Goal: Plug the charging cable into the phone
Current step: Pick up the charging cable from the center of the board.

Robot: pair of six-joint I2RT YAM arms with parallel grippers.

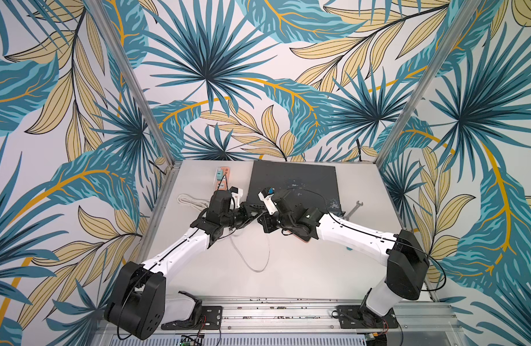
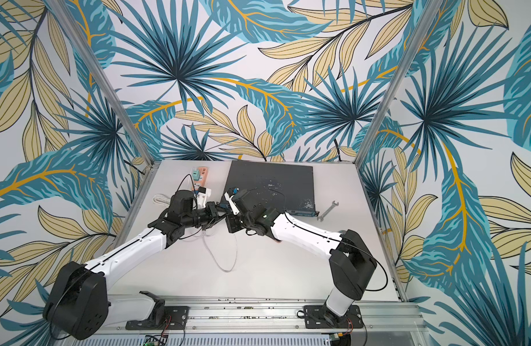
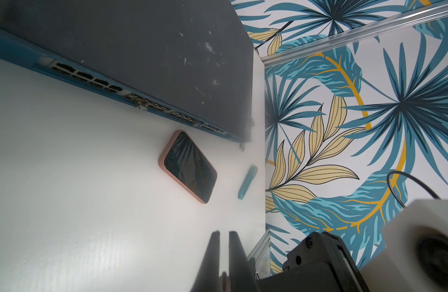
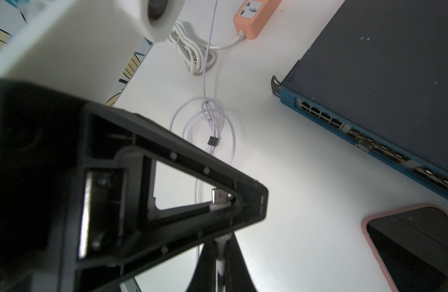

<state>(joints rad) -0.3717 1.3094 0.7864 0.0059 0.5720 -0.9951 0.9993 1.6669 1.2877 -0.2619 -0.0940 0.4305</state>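
The phone (image 3: 188, 166), black-screened with a pinkish edge, lies flat on the white table in front of the switch; the right wrist view also shows the phone (image 4: 414, 247). In a top view my right arm hides most of it. The charging cable (image 4: 212, 141), thin and white with a dark tie, lies looped on the table (image 1: 258, 260). Both grippers meet above the table's middle. My left gripper (image 3: 224, 232) is shut, its fingers (image 4: 253, 202) pinching the cable's metal-tipped connector (image 4: 219, 198). Right beside them, my right gripper (image 4: 220, 242) is shut on the white cable.
A large dark grey network switch (image 1: 294, 182) fills the back of the table. An orange power strip (image 1: 223, 176) with its thick coiled cord (image 1: 192, 200) sits at the back left. A wrench (image 1: 354, 208) lies right of the switch, and a small teal piece (image 3: 248, 182) near the phone.
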